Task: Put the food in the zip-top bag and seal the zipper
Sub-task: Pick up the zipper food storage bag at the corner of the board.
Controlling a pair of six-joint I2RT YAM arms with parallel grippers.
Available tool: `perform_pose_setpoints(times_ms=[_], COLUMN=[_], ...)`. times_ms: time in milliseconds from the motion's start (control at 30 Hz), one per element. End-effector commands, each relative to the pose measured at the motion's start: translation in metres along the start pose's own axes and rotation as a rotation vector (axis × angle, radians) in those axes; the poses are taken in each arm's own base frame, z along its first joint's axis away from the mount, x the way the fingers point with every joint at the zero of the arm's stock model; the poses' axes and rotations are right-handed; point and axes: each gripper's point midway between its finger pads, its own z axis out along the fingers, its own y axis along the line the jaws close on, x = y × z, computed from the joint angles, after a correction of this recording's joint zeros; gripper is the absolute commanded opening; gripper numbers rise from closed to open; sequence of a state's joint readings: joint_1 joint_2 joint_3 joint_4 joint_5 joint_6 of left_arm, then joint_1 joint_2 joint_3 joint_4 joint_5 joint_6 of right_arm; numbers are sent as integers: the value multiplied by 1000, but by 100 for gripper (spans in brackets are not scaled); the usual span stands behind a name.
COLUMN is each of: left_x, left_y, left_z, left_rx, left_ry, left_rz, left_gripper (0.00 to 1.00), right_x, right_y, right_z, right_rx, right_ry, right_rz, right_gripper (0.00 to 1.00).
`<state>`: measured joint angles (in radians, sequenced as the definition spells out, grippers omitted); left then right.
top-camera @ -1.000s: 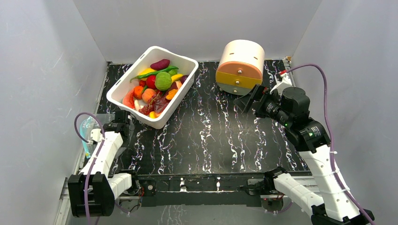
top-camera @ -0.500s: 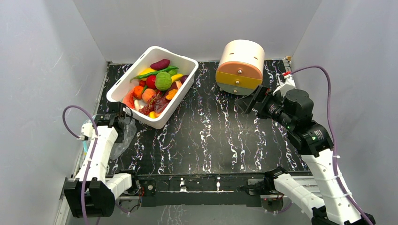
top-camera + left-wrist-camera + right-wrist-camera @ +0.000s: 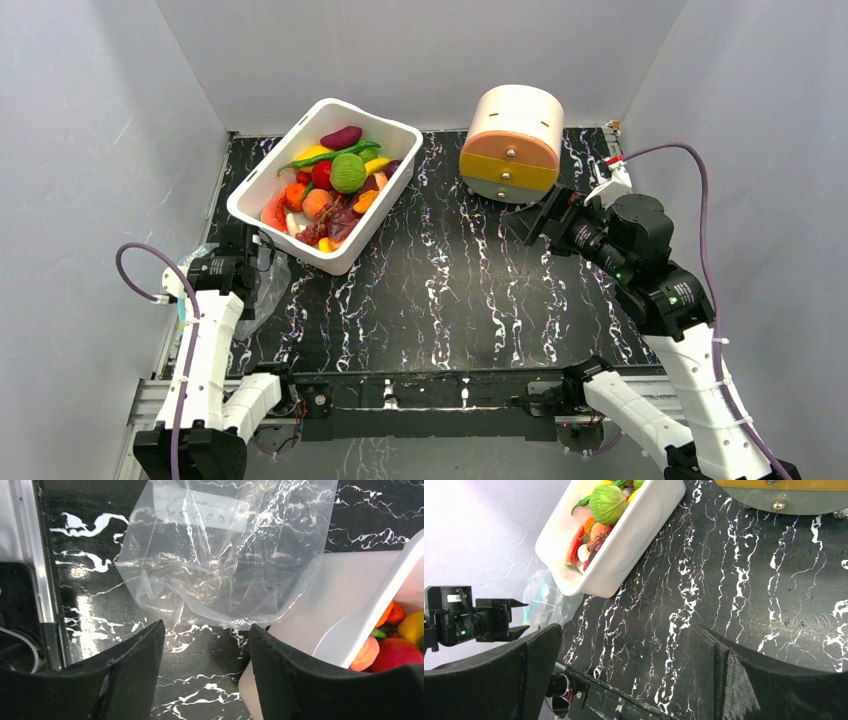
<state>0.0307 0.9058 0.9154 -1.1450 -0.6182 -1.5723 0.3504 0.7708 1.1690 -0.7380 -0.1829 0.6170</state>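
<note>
The zip-top bag (image 3: 225, 570) lies flat and crinkled on the black marbled table, against the near left corner of the white bin (image 3: 392, 190). It also shows in the top view (image 3: 265, 292). A teal bit of its zipper (image 3: 527, 611) shows at its left edge. My left gripper (image 3: 206, 626) is open just short of the bag, with only table between its fingers; from above it hangs over the bag (image 3: 245, 248). The food (image 3: 335, 185) is piled in the bin, the green cabbage (image 3: 348, 172) on top. My right gripper (image 3: 626, 628) is open wide and empty above the right side of the table (image 3: 530, 215).
A round cream drum (image 3: 512, 140) with orange and yellow drawer fronts stands at the back right, just beyond my right gripper. A metal rail (image 3: 25, 555) runs along the table's left edge. Grey walls close in on three sides.
My left gripper rose and moved slightly left, then opened, while the bag stayed beside the bin. The right arm drifted slightly right.
</note>
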Motion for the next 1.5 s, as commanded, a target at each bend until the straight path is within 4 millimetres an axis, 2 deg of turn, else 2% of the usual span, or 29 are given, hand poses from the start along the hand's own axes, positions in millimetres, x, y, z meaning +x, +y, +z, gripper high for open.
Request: perform_pose_setpoints(times_ms=[0, 100, 267, 500, 700, 1067, 1133, 1300, 1467], left_x=[-1, -8, 1, 3, 11, 40, 44, 55, 59], left_y=[-10, -12, -8, 21, 39, 39, 39, 44, 51], left_z=[1, 7, 27, 60, 76, 101, 104, 110, 111], left_rx=[-20, -61, -135, -269, -314, -280, -291, -323, -349], left_ry=[-4, -54, -10, -16, 2, 81, 92, 124, 132], left_rz=[-31, -63, -147, -243, -218, -187, -182, -170, -153], left_gripper=[65, 67, 68, 76, 82, 86, 82, 64, 20], right_x=[-18, -20, -22, -21, -26, -18, -19, -20, -16], right_y=[12, 15, 18, 24, 25, 25, 26, 25, 26], right_z=[-10, -9, -1, 13, 20, 23, 22, 21, 22], right_rx=[-37, -39, -40, -62, -51, -70, -69, -69, -81], right_ry=[-68, -50, -15, 37, 38, 53, 48, 40, 49], right_rz=[-21, -42, -63, -38, -33, 14, 12, 13, 26], right_gripper=[98, 98, 98, 97, 96, 96, 96, 96, 96])
